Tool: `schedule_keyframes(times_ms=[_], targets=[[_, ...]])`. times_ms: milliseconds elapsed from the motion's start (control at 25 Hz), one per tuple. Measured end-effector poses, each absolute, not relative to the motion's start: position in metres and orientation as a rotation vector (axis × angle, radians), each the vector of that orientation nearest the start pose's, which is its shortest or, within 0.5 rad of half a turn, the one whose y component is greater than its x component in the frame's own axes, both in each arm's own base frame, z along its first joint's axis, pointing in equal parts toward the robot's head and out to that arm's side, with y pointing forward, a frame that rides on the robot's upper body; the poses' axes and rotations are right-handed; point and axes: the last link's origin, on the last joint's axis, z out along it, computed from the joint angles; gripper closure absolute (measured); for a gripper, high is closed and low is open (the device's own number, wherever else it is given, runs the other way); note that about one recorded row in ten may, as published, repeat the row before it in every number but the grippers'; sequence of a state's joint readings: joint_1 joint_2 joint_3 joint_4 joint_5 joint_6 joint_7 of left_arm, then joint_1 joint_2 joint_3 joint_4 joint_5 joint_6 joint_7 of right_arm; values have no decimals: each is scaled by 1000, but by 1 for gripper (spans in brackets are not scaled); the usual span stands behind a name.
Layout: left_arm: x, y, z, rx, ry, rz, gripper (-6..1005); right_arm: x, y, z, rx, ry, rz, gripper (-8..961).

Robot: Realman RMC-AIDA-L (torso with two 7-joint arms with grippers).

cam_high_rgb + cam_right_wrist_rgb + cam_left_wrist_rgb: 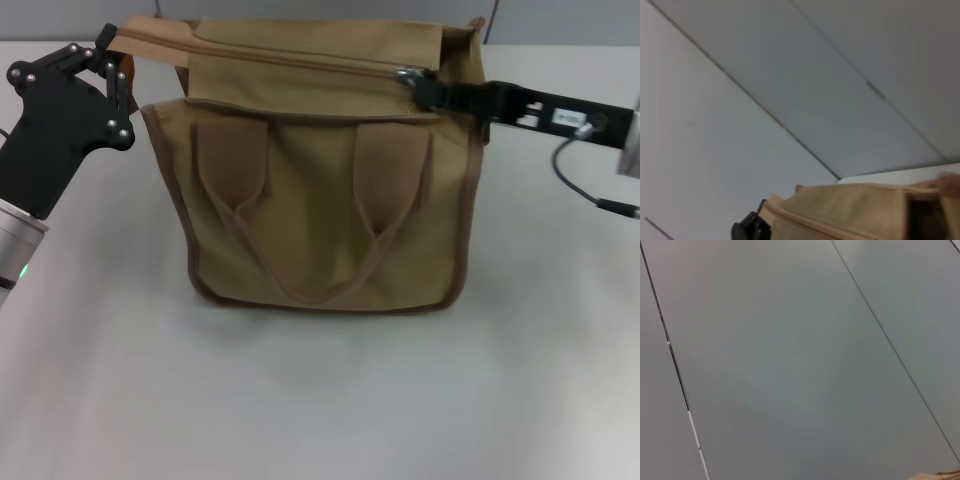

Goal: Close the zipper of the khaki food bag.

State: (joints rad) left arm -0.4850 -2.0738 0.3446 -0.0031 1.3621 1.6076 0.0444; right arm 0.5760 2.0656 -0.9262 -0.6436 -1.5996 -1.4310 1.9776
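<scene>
The khaki food bag stands upright on the white table, its two strap handles hanging down the front face. The zipper runs along the bag's top, with its silver slider near the right end. My right gripper reaches in from the right and is shut on the slider's pull tab. My left gripper is shut on the bag's top left corner at the zipper's end. The right wrist view shows the bag's top and the left gripper beyond it. The left wrist view shows only a sliver of the bag.
The white table spreads in front of and beside the bag. A grey panelled wall stands behind. A cable hangs from the right arm.
</scene>
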Motion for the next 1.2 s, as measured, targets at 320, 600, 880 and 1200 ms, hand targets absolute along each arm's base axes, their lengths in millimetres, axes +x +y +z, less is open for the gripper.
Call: schedule_keyframes(times_ms=[320, 600, 880, 1200], targets=[[-284, 311, 0, -1737, 89, -773, 910, 222, 360, 12, -2447, 1338, 1158, 858], [-284, 311, -1, -1737, 80, -770, 907, 219, 349, 20, -2496, 1086, 1258, 831], [-286, 311, -2, -1741, 74, -761, 905, 238, 330, 29, -2407, 777, 1316, 716], [-289, 313, -4, -1755, 57, -735, 902, 255, 283, 24, -2428, 242, 1273, 382]])
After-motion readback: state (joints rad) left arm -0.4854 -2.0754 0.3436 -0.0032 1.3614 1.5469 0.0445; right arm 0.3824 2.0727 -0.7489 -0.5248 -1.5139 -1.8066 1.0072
